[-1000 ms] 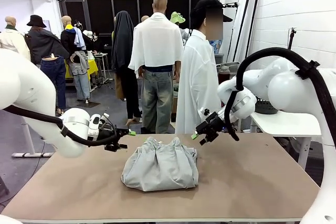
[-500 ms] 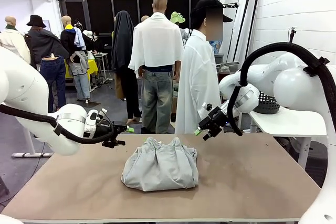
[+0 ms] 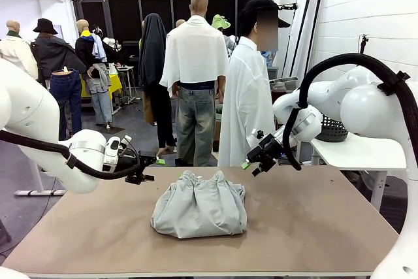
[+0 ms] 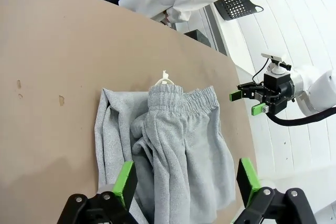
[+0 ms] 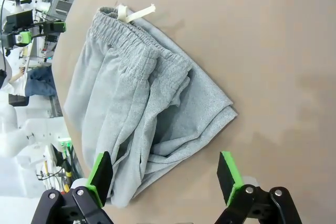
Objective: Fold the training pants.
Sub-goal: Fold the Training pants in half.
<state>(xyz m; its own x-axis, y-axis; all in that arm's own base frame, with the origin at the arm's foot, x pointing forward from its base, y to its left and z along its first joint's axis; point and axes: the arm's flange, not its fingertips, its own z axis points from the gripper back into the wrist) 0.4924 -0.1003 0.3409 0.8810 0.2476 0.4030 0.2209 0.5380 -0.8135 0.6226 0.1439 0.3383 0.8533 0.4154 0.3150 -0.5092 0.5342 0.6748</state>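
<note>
Light grey soft-fabric training pants (image 3: 199,209) lie bunched on the brown table (image 3: 313,227). Left gripper (image 3: 151,168) and right gripper (image 3: 251,168) hover wide open, empty. Pinch opposite edges evenly.

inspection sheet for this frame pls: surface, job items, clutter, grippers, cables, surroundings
Surface: brown table, a few small marks near one edge.
Job's things: training pants in a folded bundle mid-table, waistband toward the person, drawstring sticking out.
Clutter: nothing seen.
Grippers: left gripper and right gripper raised off the table either side of the pants, jaws open, holding nothing.
Cables: black hose looped along the right arm.
Surroundings: person in white shirt at far edge; black basket on side table.
</note>
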